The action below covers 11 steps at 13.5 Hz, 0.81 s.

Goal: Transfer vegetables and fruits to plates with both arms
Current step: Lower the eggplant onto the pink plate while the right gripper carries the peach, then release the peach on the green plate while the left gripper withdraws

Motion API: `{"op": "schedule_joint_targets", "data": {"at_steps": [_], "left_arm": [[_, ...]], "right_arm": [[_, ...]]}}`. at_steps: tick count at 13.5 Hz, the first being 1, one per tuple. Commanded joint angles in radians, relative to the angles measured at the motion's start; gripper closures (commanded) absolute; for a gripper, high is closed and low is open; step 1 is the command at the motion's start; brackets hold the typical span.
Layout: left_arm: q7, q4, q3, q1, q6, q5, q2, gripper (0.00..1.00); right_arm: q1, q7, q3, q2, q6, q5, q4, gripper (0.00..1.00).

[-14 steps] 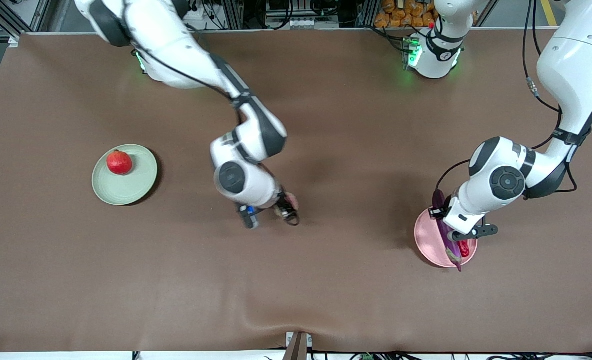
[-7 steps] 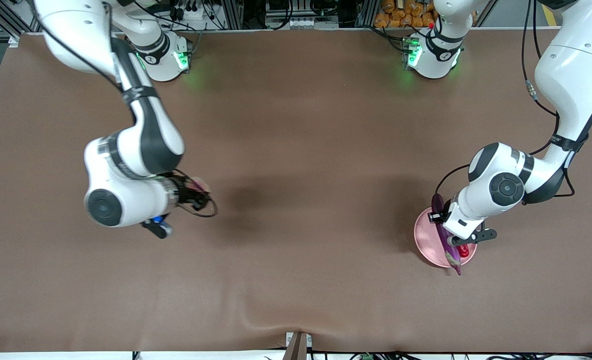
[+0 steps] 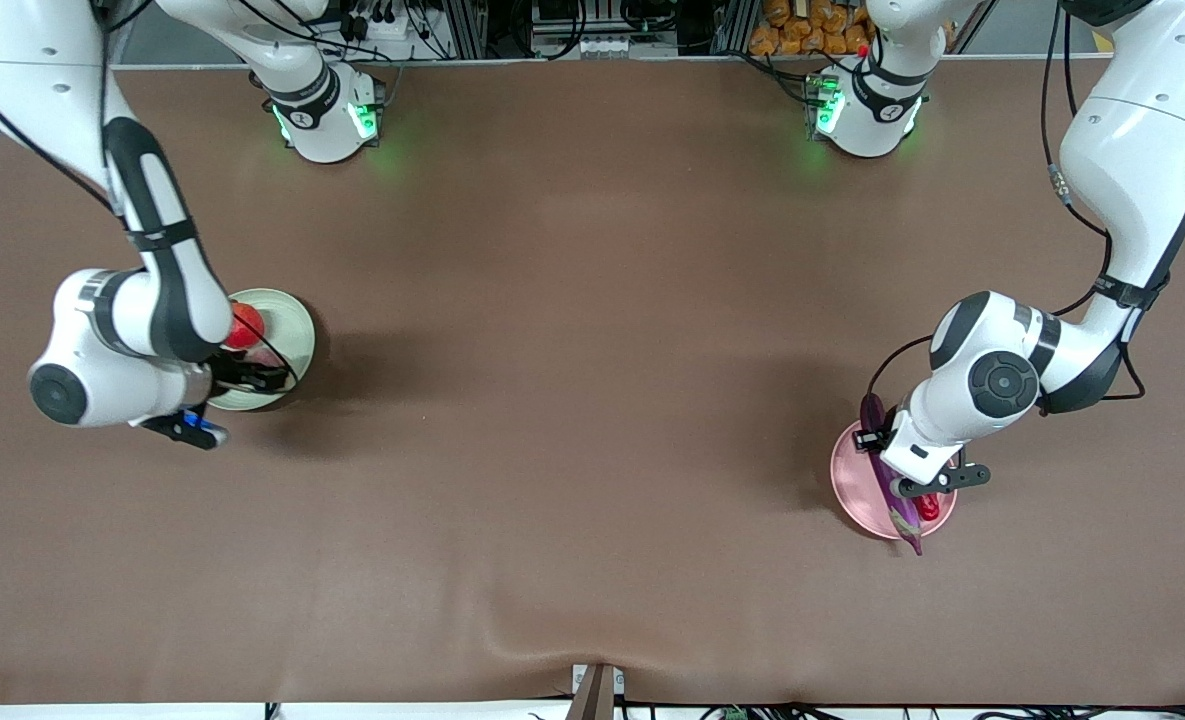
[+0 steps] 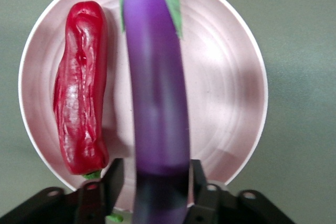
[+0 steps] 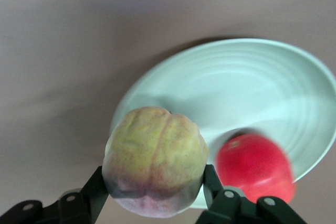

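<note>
The purple eggplant (image 4: 157,103) lies across the pink plate (image 4: 226,93) beside the red chili pepper (image 4: 81,93). My left gripper (image 4: 155,174) straddles the eggplant's end, open, with a gap showing along one finger (image 4: 113,179). In the front view that plate (image 3: 852,480) sits toward the left arm's end, with the eggplant (image 3: 899,508) poking over its near rim. My right gripper (image 5: 154,184) is shut on the yellow-pink peach (image 5: 155,161), over the rim of the pale green plate (image 5: 252,93). The red pomegranate (image 5: 255,166) rests on that plate (image 3: 292,325).
A brown mat (image 3: 592,350) covers the whole table, with a slight crease near its front edge (image 3: 512,625). The two green-lit arm bases (image 3: 322,115) (image 3: 867,110) stand along the edge farthest from the front camera.
My right arm has swung from the table's middle to the green plate, carrying the peach. My left gripper has sunk slightly over the pink plate and its jaws have parted from the eggplant.
</note>
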Motion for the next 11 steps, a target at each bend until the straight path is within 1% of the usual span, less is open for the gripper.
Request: {"op": "schedule_joint_targets", "data": {"at_steps": [1, 3, 5, 6, 7, 8, 9, 11], "left_arm": [[0.011, 0.019, 0.004, -0.006, -0.003, 0.026, 0.006, 0.0], [0.007, 0.021, 0.002, -0.005, -0.005, 0.026, -0.001, 0.0], [0.005, 0.021, -0.001, -0.002, -0.012, 0.021, -0.02, 0.0], [0.007, 0.018, -0.001, 0.0, -0.014, 0.02, -0.023, 0.0], [0.005, 0.015, -0.001, 0.0, -0.014, 0.02, -0.021, 0.0], [0.007, 0.015, -0.001, 0.003, -0.014, 0.018, -0.023, 0.0], [0.007, 0.015, -0.001, 0.004, -0.014, 0.015, -0.023, 0.0], [0.005, 0.012, -0.001, 0.004, -0.014, 0.015, -0.023, 0.0]], "right_arm": [[-0.036, -0.047, 0.032, -0.059, 0.11, -0.008, -0.138, 1.0], [-0.033, -0.05, 0.037, -0.069, 0.122, 0.035, -0.166, 1.0], [-0.036, -0.052, 0.035, -0.062, 0.124, 0.037, -0.174, 1.0], [-0.036, -0.052, 0.035, -0.059, 0.124, 0.038, -0.171, 0.74], [-0.036, -0.05, 0.035, -0.059, 0.119, 0.038, -0.165, 0.01], [-0.034, -0.042, 0.035, -0.059, 0.106, 0.04, -0.147, 0.0], [-0.033, -0.039, 0.035, -0.059, 0.06, 0.04, -0.107, 0.0], [-0.028, -0.038, 0.037, -0.059, -0.111, 0.042, 0.04, 0.0]]}}
